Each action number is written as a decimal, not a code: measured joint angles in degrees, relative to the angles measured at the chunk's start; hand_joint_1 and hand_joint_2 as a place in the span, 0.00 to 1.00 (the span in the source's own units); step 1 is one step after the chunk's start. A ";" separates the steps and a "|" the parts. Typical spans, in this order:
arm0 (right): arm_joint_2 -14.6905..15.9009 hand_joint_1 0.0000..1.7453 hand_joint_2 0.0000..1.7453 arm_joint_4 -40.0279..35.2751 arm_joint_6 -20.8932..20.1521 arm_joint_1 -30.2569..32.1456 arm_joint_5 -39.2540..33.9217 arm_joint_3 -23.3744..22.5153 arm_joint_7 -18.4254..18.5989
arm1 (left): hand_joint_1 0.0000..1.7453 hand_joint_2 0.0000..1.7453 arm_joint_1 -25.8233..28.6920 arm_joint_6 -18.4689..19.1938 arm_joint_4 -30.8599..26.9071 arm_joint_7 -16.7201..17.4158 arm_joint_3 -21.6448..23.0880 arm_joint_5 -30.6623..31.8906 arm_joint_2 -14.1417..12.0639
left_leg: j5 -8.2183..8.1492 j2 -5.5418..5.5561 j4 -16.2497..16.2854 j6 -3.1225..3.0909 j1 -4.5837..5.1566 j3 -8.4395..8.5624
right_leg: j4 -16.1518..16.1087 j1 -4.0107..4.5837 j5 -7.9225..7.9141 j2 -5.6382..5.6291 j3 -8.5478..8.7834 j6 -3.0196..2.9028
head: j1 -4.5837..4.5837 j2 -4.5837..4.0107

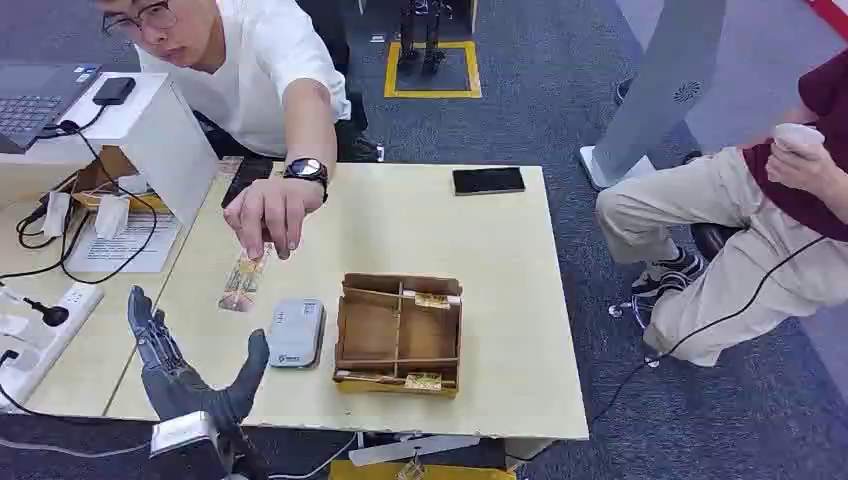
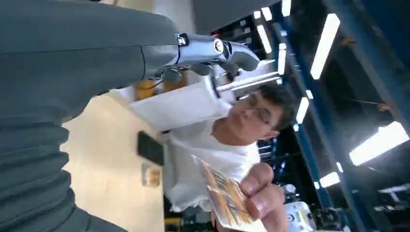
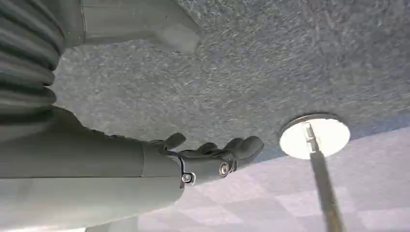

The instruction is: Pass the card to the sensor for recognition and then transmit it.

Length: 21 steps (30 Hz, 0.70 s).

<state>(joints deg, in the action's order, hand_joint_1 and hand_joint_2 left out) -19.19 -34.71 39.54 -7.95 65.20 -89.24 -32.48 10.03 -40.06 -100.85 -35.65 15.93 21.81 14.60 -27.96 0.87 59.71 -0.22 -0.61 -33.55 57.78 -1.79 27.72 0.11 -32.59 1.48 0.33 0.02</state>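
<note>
A person in a white shirt reaches over the table and holds a patterned card (image 1: 243,280) by its top edge in their hand (image 1: 268,213). My left hand (image 1: 185,368) stands open, palm up, at the table's near left edge, below the card and apart from it. The grey sensor (image 1: 296,333) lies flat on the table just right of my thumb. The left wrist view shows the card (image 2: 226,198) pinched in the person's fingers (image 2: 263,194), beyond my thumb (image 2: 212,50). My right hand (image 3: 212,157) hangs over the carpet with fingers loosely apart, holding nothing.
A brown divided box (image 1: 398,334) with small cards sits right of the sensor. A black phone (image 1: 488,181) lies at the table's (image 1: 500,290) far edge. Cables and a power strip (image 1: 45,330) crowd the left side. A seated person (image 1: 760,200) is at the right.
</note>
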 joint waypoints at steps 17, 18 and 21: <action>0.39 0.00 1.00 2.36 0.00 -0.87 5.38 0.00 -1.51 | 0.00 1.00 -7.45 0.00 3.72 -3.69 -15.43 20.05 1.75 | 0.06 -0.04 0.00 0.03 -0.01 0.06 | 0.00 0.01 -0.06 -0.04 0.01 -0.02 | 0.00 -0.02; 0.39 0.00 1.00 2.40 0.00 -0.96 5.59 0.00 -1.51 | 0.00 1.00 -8.29 0.00 3.98 -3.85 -16.68 20.69 1.75 | 0.07 -0.04 0.00 0.04 -0.01 0.06 | 0.00 0.01 -0.07 -0.05 0.01 -0.02 | 0.00 0.00; 0.37 0.00 1.00 2.45 0.02 -1.12 6.03 0.00 -1.51 | 0.00 1.00 -10.25 0.00 4.70 -4.02 -19.39 22.44 1.75 | 0.07 -0.04 0.00 0.04 -0.01 0.06 | 0.01 0.01 -0.07 -0.05 0.01 -0.02 | 0.02 0.00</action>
<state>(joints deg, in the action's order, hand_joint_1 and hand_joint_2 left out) -18.82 -32.26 39.56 -9.07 71.23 -89.24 -33.99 -0.21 -40.06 -96.15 -39.67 -3.46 44.24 16.35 -27.89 0.83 59.71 -0.18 -0.62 -33.49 57.78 -1.79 27.65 0.06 -32.58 1.46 0.35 0.02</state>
